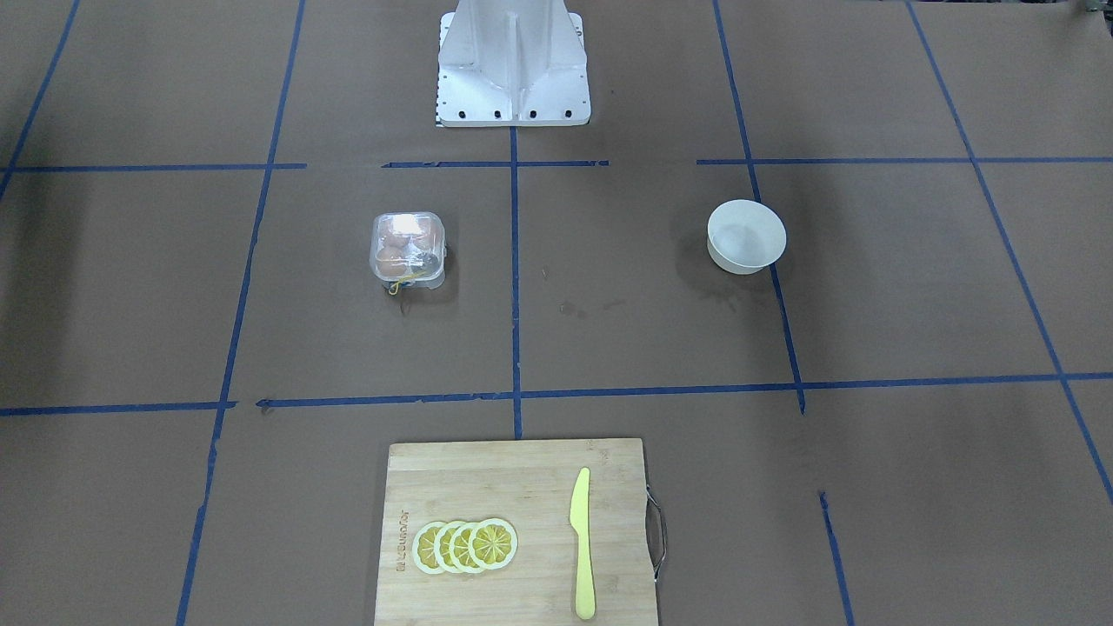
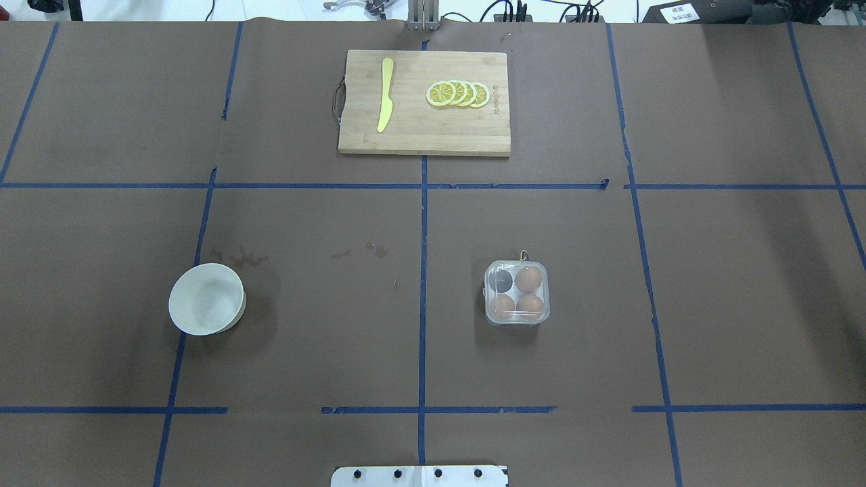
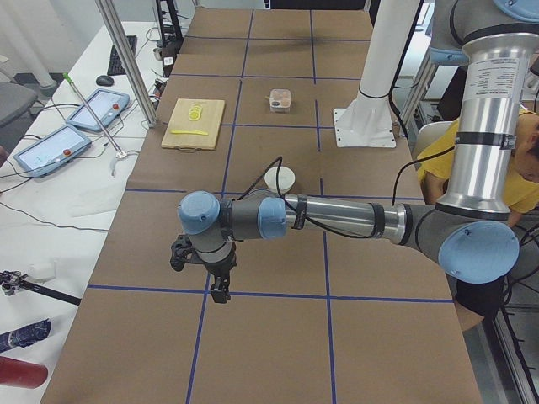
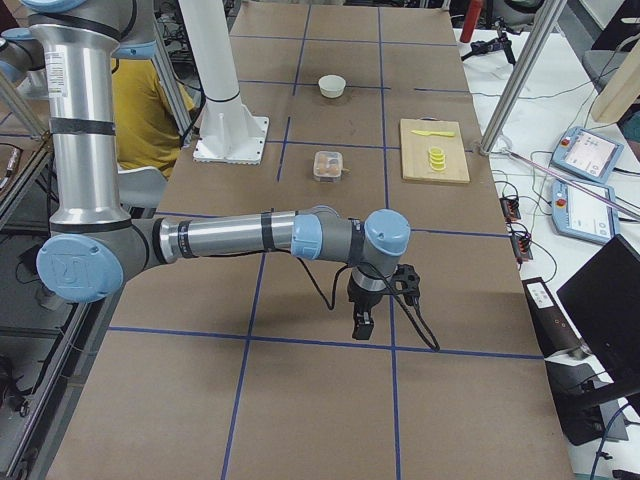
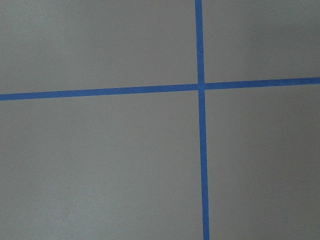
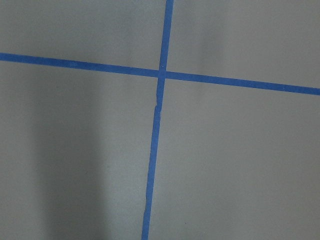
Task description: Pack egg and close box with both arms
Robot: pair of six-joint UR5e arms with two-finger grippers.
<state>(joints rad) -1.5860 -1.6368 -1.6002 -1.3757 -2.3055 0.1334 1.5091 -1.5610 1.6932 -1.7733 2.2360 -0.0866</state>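
The clear box [image 2: 517, 292] stands right of the table's middle, and it also shows in the front view [image 1: 409, 248]. It holds three orange-brown eggs [image 2: 530, 277], and one cup [image 2: 500, 279] looks dark and empty. The lid seems to lie down over the cups. Yellow string shows at its far edge. Both arms are far from the box. My left gripper [image 3: 221, 290] hangs over the table's left end and my right gripper [image 4: 362, 325] over its right end. I cannot tell whether either is open or shut. The wrist views show only brown paper and blue tape.
A white bowl [image 2: 206, 299] stands left of centre and looks empty. A wooden cutting board [image 2: 424, 135] at the far edge carries a yellow knife [image 2: 385, 101] and lemon slices [image 2: 459, 94]. The white base [image 1: 513, 65] stands at the robot's edge. A person sits behind the robot.
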